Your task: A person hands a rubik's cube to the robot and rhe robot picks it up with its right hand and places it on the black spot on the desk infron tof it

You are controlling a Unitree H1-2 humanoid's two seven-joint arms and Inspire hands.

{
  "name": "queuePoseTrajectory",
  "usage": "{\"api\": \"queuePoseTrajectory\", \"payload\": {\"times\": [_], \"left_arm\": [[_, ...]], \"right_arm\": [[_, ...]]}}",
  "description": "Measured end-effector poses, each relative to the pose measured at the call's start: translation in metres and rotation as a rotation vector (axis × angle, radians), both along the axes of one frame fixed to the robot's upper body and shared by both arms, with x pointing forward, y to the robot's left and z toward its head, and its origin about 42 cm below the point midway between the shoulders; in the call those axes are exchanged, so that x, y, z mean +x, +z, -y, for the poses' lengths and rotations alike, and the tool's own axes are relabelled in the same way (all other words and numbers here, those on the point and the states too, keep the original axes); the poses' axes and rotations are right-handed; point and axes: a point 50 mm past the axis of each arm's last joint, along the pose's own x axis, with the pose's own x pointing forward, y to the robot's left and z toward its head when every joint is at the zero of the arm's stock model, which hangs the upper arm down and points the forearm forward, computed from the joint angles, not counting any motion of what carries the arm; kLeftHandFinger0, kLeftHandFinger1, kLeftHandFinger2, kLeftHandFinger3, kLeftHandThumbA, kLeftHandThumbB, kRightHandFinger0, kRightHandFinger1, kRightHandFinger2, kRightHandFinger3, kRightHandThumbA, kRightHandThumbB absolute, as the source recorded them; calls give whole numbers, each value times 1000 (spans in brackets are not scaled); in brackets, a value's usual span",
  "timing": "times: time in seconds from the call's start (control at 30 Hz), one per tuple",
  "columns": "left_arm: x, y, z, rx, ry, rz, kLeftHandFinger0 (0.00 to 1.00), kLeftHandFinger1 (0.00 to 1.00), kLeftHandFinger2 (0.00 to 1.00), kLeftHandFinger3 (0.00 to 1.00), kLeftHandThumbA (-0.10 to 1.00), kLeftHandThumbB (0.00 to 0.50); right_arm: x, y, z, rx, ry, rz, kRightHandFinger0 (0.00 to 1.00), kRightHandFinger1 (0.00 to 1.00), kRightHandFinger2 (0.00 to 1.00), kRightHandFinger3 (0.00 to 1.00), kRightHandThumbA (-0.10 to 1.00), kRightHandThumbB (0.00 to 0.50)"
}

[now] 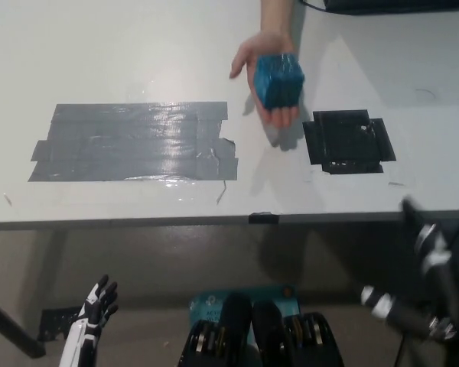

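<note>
A person's hand (262, 55) reaches in from the top, palm up, with a blue rubik's cube (278, 79) resting on it above the white desk (138, 53). The black tape spot (348, 141) lies on the desk just right of the cube. My black right hand (424, 287) is at the lower right, below the desk's front edge, blurred, fingers apart and holding nothing. My white left hand (96, 306) rests low at the bottom left, under the desk level, fingers spread.
A large grey tape patch (134, 143) covers the desk's left middle. A dark object (390, 4) sits at the far top right edge. The desk's front edge (214, 222) runs across the middle of the view.
</note>
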Motion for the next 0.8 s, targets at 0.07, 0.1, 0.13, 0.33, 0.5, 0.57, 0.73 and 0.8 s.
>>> {"api": "queuePoseTrajectory", "payload": {"times": [0.07, 0.1, 0.13, 0.33, 0.5, 0.57, 0.73, 0.8], "left_arm": [[0, 0, 0, 2, -1, 0, 1000, 1000, 1000, 1000, 1000, 112], [0, 0, 0, 3, -2, -1, 1000, 1000, 1000, 1000, 1000, 107], [0, 0, 1, 3, -2, -1, 1000, 1000, 1000, 1000, 1000, 100], [1, 0, 1, 2, -6, 0, 1000, 1000, 1000, 1000, 1000, 109], [4, 2, 2, 2, -10, 8, 1000, 1000, 1000, 1000, 1000, 116], [7, 4, 3, 3, -13, 15, 1000, 1000, 1000, 1000, 1000, 119], [11, 6, 3, 9, -19, 22, 1000, 1000, 1000, 1000, 1000, 154], [13, 8, 3, 17, -21, 27, 1000, 1000, 1000, 1000, 1000, 165]], "right_arm": [[13, 27, 5, -43, -2, 71, 1000, 1000, 1000, 1000, 995, 365], [22, 40, 6, -68, 4, 101, 1000, 1000, 1000, 1000, 990, 366], [29, 48, 6, -86, 7, 111, 1000, 1000, 1000, 1000, 994, 370], [81, 102, 3, -206, 45, 147, 1000, 1000, 1000, 1000, 958, 387], [139, 130, -10, -286, 61, 75, 1000, 1000, 1000, 1000, 975, 425], [168, 140, -17, -315, 60, 16, 1000, 1000, 1000, 1000, 953, 442], [225, 153, -33, -392, 65, -147, 1000, 1000, 1000, 1000, 770, 500], [246, 155, -41, -436, 74, -232, 1000, 1000, 1000, 1000, 731, 500]]}}
